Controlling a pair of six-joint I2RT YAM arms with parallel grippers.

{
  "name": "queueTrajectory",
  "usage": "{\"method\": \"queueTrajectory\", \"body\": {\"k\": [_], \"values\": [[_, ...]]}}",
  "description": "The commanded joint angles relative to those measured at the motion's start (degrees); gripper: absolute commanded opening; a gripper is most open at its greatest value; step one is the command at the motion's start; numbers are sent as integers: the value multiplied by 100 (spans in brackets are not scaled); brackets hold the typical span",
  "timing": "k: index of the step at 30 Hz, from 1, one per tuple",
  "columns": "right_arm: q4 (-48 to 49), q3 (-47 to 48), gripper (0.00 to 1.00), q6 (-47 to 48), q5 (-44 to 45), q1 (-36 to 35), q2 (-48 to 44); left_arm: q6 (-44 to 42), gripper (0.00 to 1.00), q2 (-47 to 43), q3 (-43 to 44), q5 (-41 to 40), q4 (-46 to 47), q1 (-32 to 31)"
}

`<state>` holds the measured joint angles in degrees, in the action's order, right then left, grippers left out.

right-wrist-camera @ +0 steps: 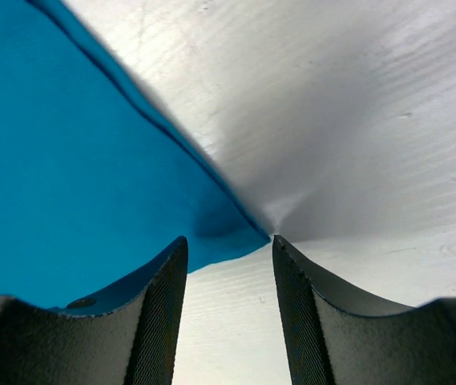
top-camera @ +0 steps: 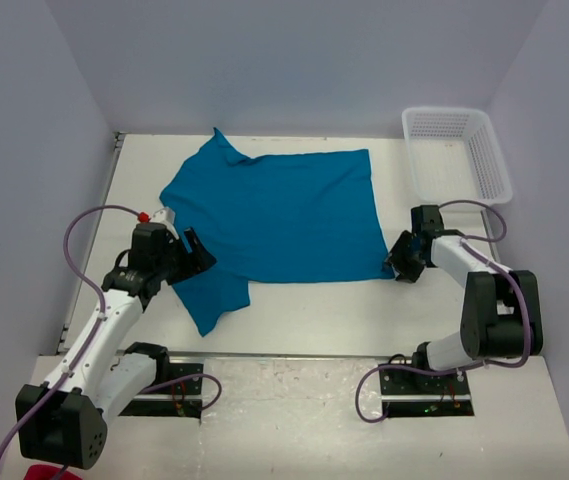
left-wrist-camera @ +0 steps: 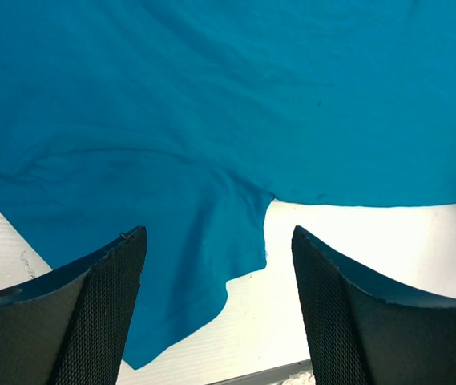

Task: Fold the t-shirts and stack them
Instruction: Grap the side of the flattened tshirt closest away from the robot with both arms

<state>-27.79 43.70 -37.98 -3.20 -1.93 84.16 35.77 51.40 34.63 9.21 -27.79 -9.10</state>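
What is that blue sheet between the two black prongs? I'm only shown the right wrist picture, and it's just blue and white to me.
Observer: It's a t-shirt, spread flat on the table. The right gripper sits at its near hem corner.
Operator: Is there a second arm somewhere?
Observer: Yes. The left gripper is at the opposite end of the shirt, open over the near sleeve and holding nothing.
Operator: Anything else lying around?
Observer: A white basket stands at the far right corner of the table, apart from the shirt.
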Motion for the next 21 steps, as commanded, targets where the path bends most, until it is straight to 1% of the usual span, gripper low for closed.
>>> {"method": "queueTrajectory", "body": {"k": [1, 8, 10, 13, 14, 16, 18, 20, 21], "values": [[-182, -11, 47, 203, -145, 123, 82, -123, 74, 28, 131, 10, 291, -21], [-517, 288, 46, 308, -408, 149, 408, -35, 74, 99, 114, 107, 406, -13], [-552, 341, 38, 335, -479, 149, 469, -35, 74, 73, 79, 107, 406, -13], [-508, 332, 31, 282, -559, 141, 496, -61, 74, 37, 79, 46, 371, -13], [-473, 314, 19, 273, -576, 141, 470, -70, 74, 28, 79, 2, 354, -13], [-403, 253, 15, 230, -594, 141, 444, -114, 74, 37, 149, -33, 248, -13], [-350, 200, 7, 186, -559, 141, 356, -88, 75, 20, 175, -104, 160, -13], [-271, 112, 1, 159, -462, 141, 181, -18, 77, -24, 149, -165, 99, -13], [-218, 69, 0, 133, -445, 141, 110, 17, 78, -42, 123, -235, 64, -13]]}}
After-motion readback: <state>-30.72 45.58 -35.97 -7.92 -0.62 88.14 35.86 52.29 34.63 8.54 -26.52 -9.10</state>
